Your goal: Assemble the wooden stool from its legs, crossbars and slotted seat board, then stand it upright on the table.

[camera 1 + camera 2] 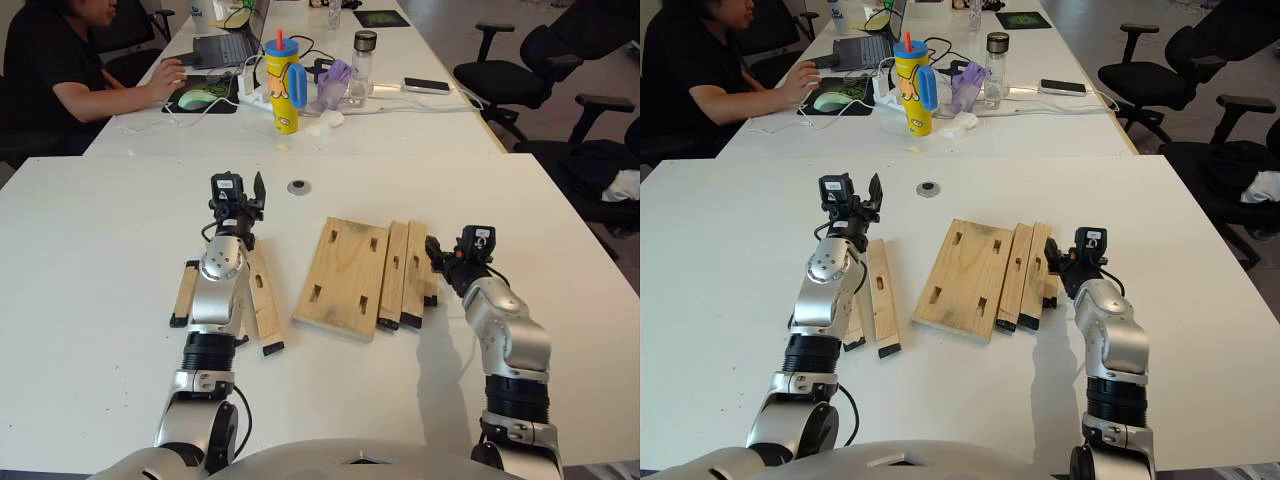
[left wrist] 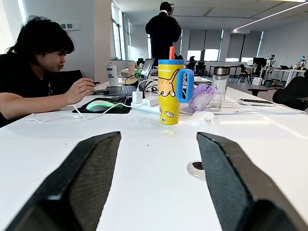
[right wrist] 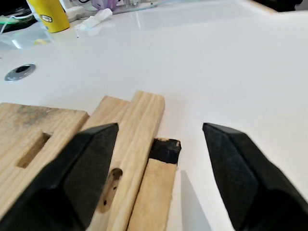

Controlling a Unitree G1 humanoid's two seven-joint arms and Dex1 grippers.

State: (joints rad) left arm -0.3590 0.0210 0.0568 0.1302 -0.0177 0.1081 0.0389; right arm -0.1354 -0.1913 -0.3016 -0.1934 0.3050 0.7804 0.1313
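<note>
**A:** What are we doing right now?

**B:** We are getting ready to grab a leg (image 1: pixel 414 270), we think. Our right gripper (image 3: pixel 160 127) is hanging wide open by the far ends of the legs. They are lying just right of the seat board (image 1: pixel 345 275), in the middle of the frame.

**A:** How are we doing it well?

**B:** We are aiming the fingers around one leg, not two, because they are touching.

**A:** And our left gripper (image 2: pixel 159 137)?

**B:** It is open too and holding nothing. Three more sticks (image 1: pixel 265 305) are lying by that arm, left of the middle.

**A:** What is each view giving us?

**B:** The right wrist view is showing a short stick (image 3: pixel 154 187) with a black end, tucked against the leg. The head view is showing every piece together.
</note>
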